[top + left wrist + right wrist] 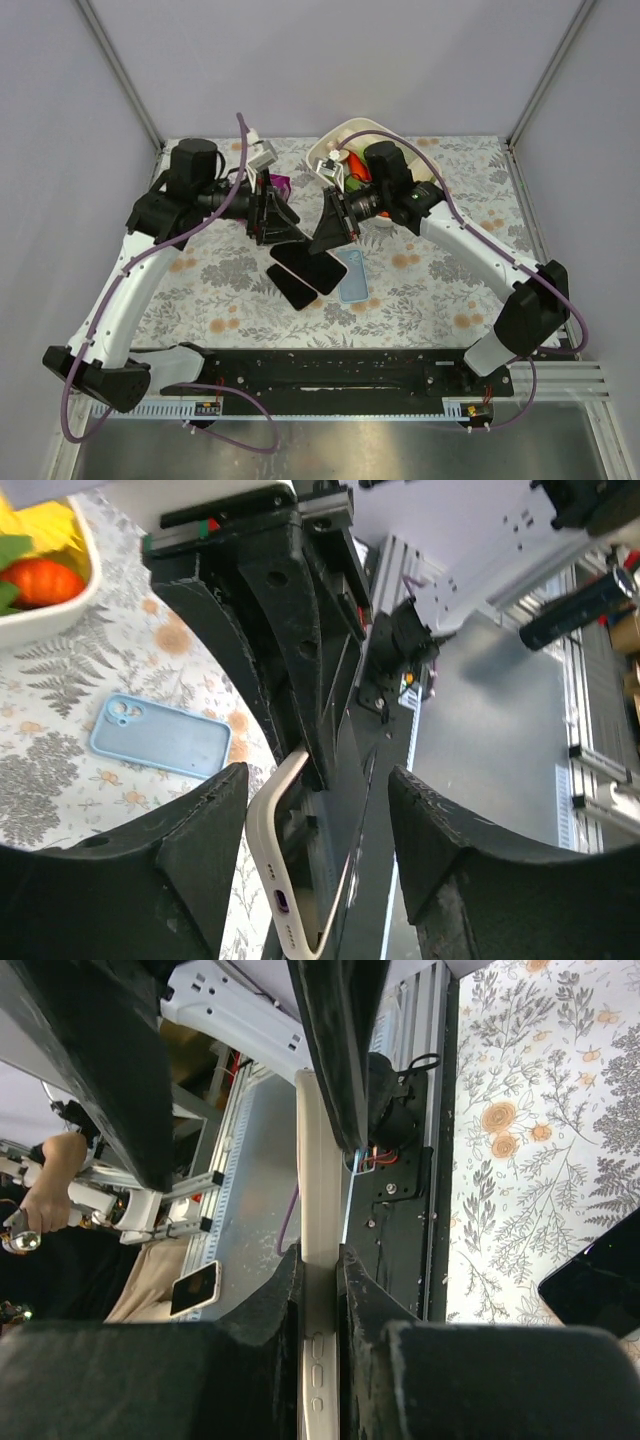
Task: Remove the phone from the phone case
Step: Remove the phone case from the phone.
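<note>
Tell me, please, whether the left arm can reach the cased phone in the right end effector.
Probably yes: the left end effector stands open with the cased phone between its jaws, and nothing else intervenes.

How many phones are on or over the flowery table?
2: a cream-cased phone held in the right hand, and a black phone lying flat on the table below it.

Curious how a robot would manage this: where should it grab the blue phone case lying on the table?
The blue phone case lies flat, back up, so probably straight down from above, pinching across its two long edges, the narrower span.
</note>
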You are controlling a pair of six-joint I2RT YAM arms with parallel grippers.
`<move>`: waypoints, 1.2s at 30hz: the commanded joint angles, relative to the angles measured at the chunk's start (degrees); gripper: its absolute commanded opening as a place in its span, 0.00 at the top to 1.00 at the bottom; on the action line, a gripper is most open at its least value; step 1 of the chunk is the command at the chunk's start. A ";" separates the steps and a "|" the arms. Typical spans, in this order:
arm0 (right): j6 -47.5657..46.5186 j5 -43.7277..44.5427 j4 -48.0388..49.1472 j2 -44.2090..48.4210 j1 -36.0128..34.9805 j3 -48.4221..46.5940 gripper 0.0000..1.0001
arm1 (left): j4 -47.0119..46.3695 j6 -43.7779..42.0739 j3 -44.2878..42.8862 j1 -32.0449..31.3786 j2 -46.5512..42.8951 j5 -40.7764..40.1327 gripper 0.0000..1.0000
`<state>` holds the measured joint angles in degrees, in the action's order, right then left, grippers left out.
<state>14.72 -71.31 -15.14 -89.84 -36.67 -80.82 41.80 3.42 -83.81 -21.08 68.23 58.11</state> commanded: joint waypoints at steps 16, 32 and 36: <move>-25.18 3.98 -26.43 1.16 -3.50 -10.06 1.00 | 23.15 -19.07 -6.01 -8.10 6.13 -4.23 0.73; -22.20 12.06 -24.95 3.36 -2.10 -12.34 0.44 | 17.97 -16.43 -4.08 -7.93 2.53 -4.33 1.00; -19.47 14.52 -22.05 5.37 1.50 -13.49 0.35 | 15.95 -14.07 -2.77 -0.92 0.34 2.78 1.00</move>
<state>-8.27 -60.38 -41.39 -88.55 -38.63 -90.85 63.48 -12.99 -86.61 -27.88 72.73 52.82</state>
